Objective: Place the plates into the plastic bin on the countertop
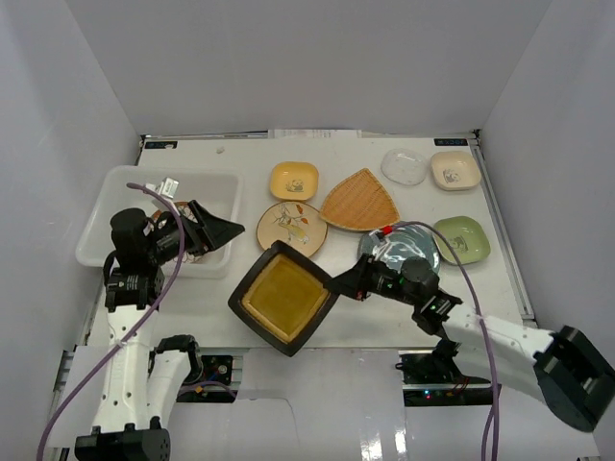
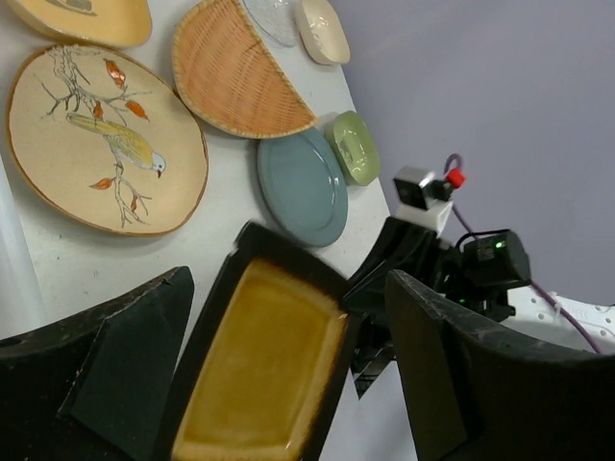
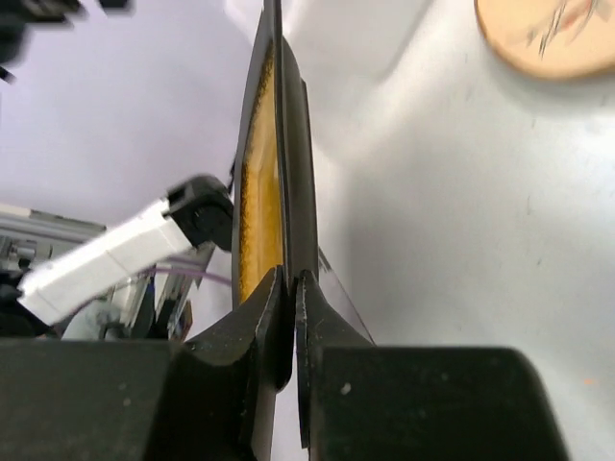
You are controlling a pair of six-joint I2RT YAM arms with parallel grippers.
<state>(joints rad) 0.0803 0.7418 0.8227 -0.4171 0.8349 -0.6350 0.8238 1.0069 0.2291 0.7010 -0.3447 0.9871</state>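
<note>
My right gripper (image 1: pixel 343 282) is shut on the right rim of the dark square plate with the amber centre (image 1: pixel 284 298), which hangs tilted over the countertop (image 1: pixel 375 322) near its front edge. In the right wrist view the plate (image 3: pixel 261 163) is edge-on, pinched between the fingertips (image 3: pixel 291 280). My left gripper (image 1: pixel 219 230) stands open at the right end of the plastic bin (image 1: pixel 125 184), holding nothing. From its wrist view its gripper (image 2: pixel 288 283) faces the dark plate (image 2: pixel 259 370). Further plates lie behind: yellow (image 1: pixel 293 180), floral cream (image 1: pixel 291 227), orange woven (image 1: pixel 358 201), clear (image 1: pixel 405 166), cream (image 1: pixel 455 170), green (image 1: pixel 461 239), teal (image 1: pixel 404 245).
White walls close in the countertop on the left, back and right. The left arm covers much of the bin's inside. The right arm lies over the teal plate's near side. The floral plate (image 2: pixel 106 139) sits just right of the bin.
</note>
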